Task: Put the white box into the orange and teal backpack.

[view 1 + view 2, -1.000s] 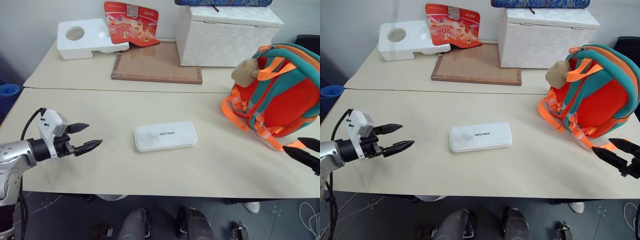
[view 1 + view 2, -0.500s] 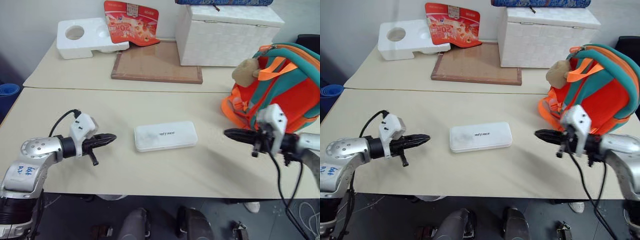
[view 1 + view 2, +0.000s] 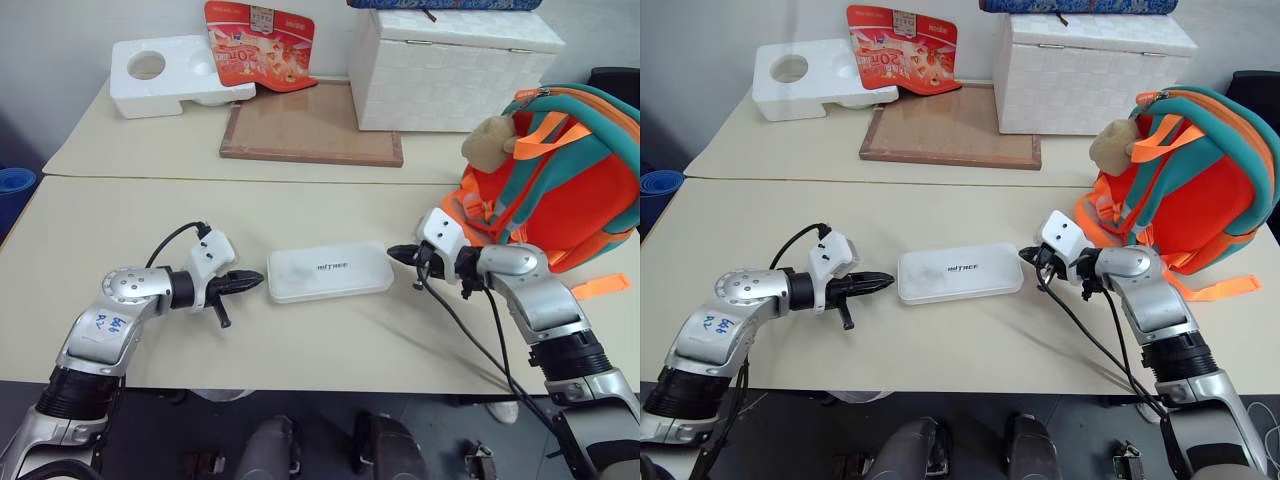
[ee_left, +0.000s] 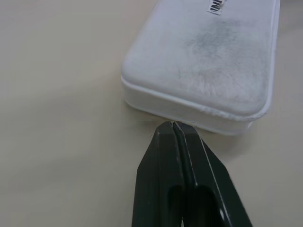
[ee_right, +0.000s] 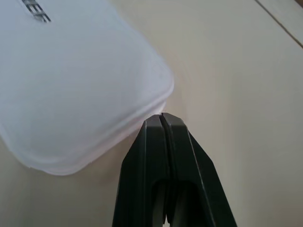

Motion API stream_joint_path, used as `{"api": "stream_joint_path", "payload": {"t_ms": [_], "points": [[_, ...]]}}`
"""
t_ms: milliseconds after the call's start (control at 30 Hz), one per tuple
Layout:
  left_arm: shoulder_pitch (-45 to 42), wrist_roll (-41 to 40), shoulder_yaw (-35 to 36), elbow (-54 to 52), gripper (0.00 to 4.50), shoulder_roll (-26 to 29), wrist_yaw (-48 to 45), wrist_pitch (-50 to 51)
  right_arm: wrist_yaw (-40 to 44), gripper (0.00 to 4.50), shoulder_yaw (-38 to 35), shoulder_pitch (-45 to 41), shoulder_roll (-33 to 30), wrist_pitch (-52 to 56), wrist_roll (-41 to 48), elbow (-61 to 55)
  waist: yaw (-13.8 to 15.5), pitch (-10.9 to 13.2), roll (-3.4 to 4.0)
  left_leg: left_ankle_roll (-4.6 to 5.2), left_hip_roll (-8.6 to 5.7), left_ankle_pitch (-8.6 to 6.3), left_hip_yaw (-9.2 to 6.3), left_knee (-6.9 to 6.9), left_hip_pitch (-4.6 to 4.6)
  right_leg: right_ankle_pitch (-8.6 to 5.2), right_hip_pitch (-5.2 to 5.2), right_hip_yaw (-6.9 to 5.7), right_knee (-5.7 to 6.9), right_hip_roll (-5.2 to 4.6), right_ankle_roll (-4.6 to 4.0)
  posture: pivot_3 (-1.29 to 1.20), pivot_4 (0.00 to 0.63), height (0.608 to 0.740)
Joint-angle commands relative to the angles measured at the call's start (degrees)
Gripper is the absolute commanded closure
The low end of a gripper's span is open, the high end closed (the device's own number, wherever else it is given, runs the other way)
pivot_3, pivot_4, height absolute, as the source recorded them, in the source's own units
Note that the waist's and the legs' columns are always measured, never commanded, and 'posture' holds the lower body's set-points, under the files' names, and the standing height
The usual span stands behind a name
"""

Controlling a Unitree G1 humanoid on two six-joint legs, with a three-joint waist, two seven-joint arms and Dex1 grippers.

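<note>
The left gripper (image 3: 255, 283) is pointing at the left short end of the white box (image 3: 329, 270), its fingers pressed together and its tip just at that end. The box is lying flat near the middle of the tabletop (image 3: 330, 210), nearer the front edge, with small dark lettering on its lid too small to read. The right gripper (image 3: 397, 254) is meeting the box's right end, fingers likewise together. The orange and teal backpack (image 3: 560, 190) is standing at the right edge. A red packet (image 3: 258, 45) with white printing is leaning at the back edge.
</note>
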Motion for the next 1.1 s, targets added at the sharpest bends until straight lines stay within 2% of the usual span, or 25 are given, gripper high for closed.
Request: {"api": "stream_joint_path", "payload": {"t_ms": [33,267,433,533,733,867,967,1100], "points": [[-2.18,1.2,-0.66,1.42,4.47,-0.98,-0.14,-1.97,0.67,4.5,-1.05,-0.5,0.31,-0.2,0.15,-2.18,-0.26,0.0,0.0,0.0,0.01,0.0,0.0,0.0,0.0,0.0,0.0,-0.05,0.0,0.0,0.0,0.0,0.15,0.74],[-5.09,3.23,-1.84,4.24,4.47,-4.18,0.75,-3.25,3.1,4.5,-2.49,3.88,-0.76,4.7,2.7,-9.87,-0.27,0.0,0.0,0.01,-0.01,0.01,-0.02,0.0,-0.01,0.0,0.01,-0.22,0.01,-0.01,0.0,0.0,0.15,0.74],[-5.49,3.99,-0.6,5.56,4.47,-4.67,1.76,-2.44,2.47,4.5,-4.29,5.4,-2.02,5.1,1.91,-10.42,-0.36,0.0,-0.01,0.02,-0.02,0.01,-0.02,0.01,0.01,0.0,0.01,-0.22,0.04,-0.01,0.01,0.0,0.15,0.74],[-5.7,0.01,2.45,5.5,3.95,-3.14,-0.32,3.74,2.3,4.5,-5.53,4.47,-3.05,4.72,1.61,-8.35,-0.51,0.0,-0.01,0.01,-0.02,0.02,-0.02,0.02,0.01,0.0,0.01,-0.22,0.05,-0.01,0.01,0.0,0.15,0.74],[-7.91,-13.75,10.28,3.25,2.19,-1.12,-2.31,27.45,3.11,4.5,-5.49,5.15,-5.79,1.66,-0.24,-6.87,-0.89,0.0,-0.01,0.02,-0.02,0.02,-0.09,0.03,-0.01,0.0,0.03,-0.21,0.04,-0.02,0.01,0.0,0.15,0.74],[-13.17,-20.32,14.6,12.7,0.93,-0.05,-1.74,46.9,2.84,4.5,-6.38,5.34,-5.08,1.87,0.94,-6.76,-0.95,0.0,-0.01,-0.02,-0.02,0.06,-0.13,0.03,0.01,-0.01,0.07,-0.22,0.06,0.01,0.02,0.0,0.15,0.74],[-15.44,-21.46,14.73,16.85,0.04,0.01,-1.13,52.45,3.29,4.5,-6.22,5.19,-4.41,2.33,1.91,-7.34,-0.98,0.0,-0.01,-0.04,-0.02,0.09,-0.13,0.04,0.04,-0.01,0.07,-0.23,0.12,0.03,0.03,0.0,0.15,0.74],[-18.08,-21.05,12.4,22.04,0.02,-0.44,-0.39,56.95,4.57,4.5,-5.18,4.9,-4.29,1.68,1.81,-7.18,-0.94,0.0,-0.02,-0.05,-0.06,0.1,-0.13,0.03,0.05,-0.02,0.07,-0.19,0.14,0.02,0.03,0.0,0.15,0.74]]}}
